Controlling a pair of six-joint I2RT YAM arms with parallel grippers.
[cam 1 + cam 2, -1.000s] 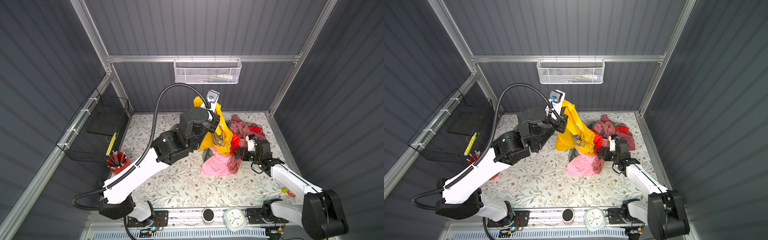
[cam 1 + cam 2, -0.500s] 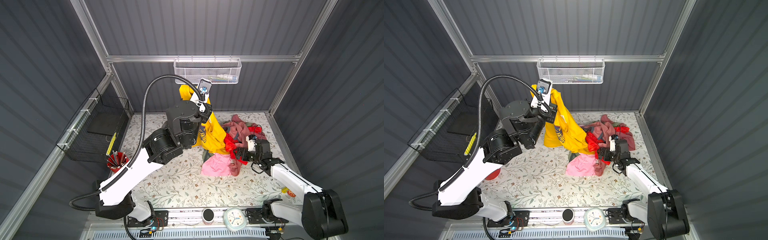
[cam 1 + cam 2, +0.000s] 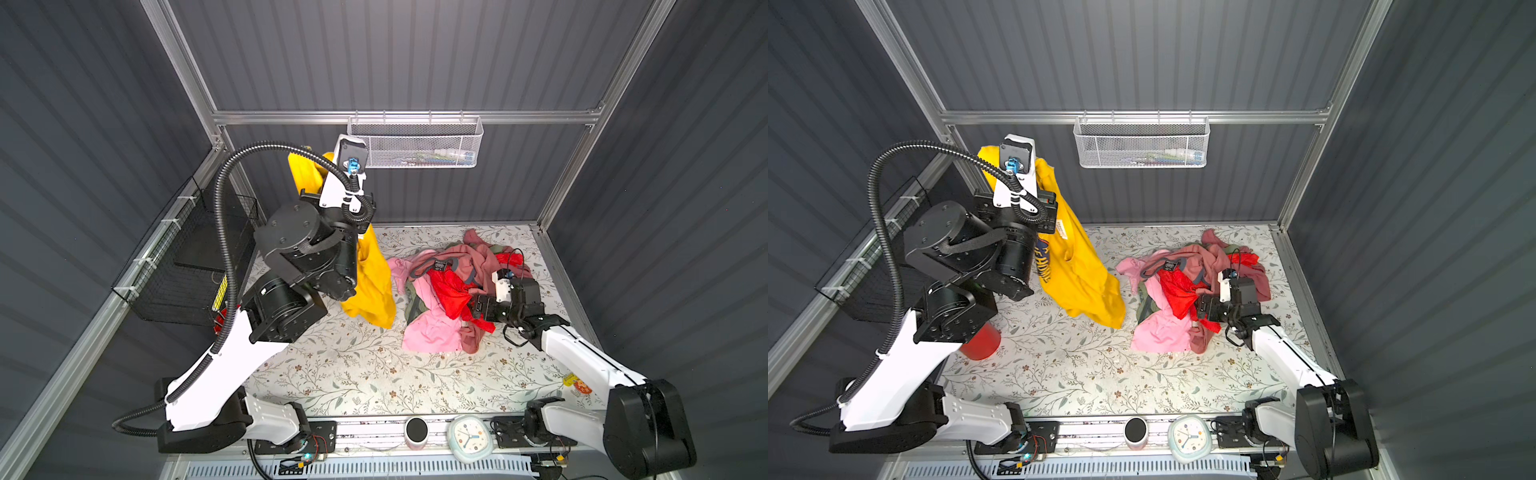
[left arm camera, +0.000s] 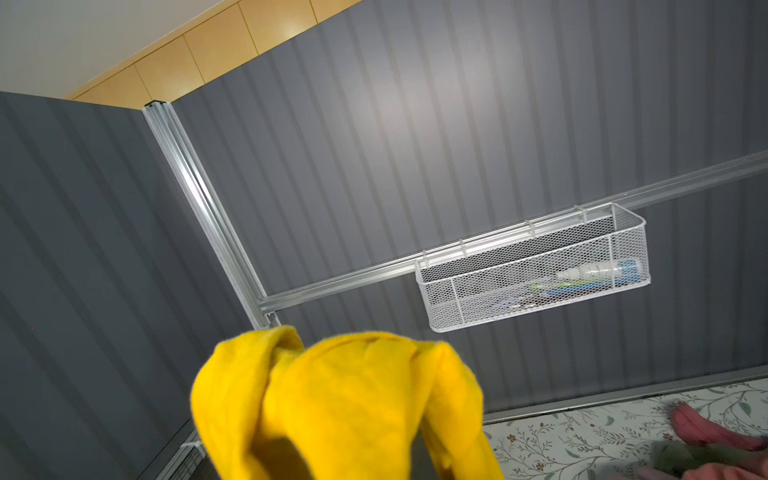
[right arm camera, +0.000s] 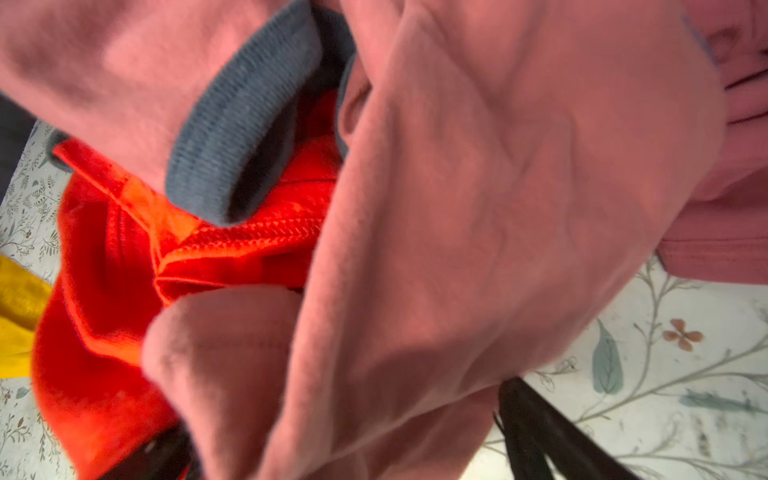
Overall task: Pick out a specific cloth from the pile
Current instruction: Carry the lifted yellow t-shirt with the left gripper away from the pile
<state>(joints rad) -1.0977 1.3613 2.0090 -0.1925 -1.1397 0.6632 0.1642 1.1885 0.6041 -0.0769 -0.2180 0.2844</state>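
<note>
The cloth [image 3: 370, 282] [image 3: 1079, 270], a mustard-yellow T-shirt with dark blue lettering and a small white label, hangs from my raised left gripper [image 3: 316, 174] [image 3: 994, 166]. Its hem sits just above the table, left of the pile and apart from it. In the left wrist view the cloth [image 4: 345, 407] covers the jaws, which are shut on it. The pile [image 3: 453, 270] [image 3: 1187, 266] mixes dusty rose, light pink, shiny red and olive garments. My right gripper [image 3: 469, 307] [image 5: 345, 436] rests in its near right side, open wide, with dusty rose fabric bulging between the fingers [image 5: 528, 415].
A white wire basket [image 3: 415, 141] hangs on the back wall, close to the raised left wrist. A black wire basket [image 3: 187, 266] is fixed to the left wall, with a red cup [image 3: 980, 343] below it. A clock [image 3: 469, 434] sits on the front rail.
My left arm has swung up and to the left, pulling the yellow cloth off the pile until it hangs free. The red cloth settled back. My right gripper stayed on the pile.
</note>
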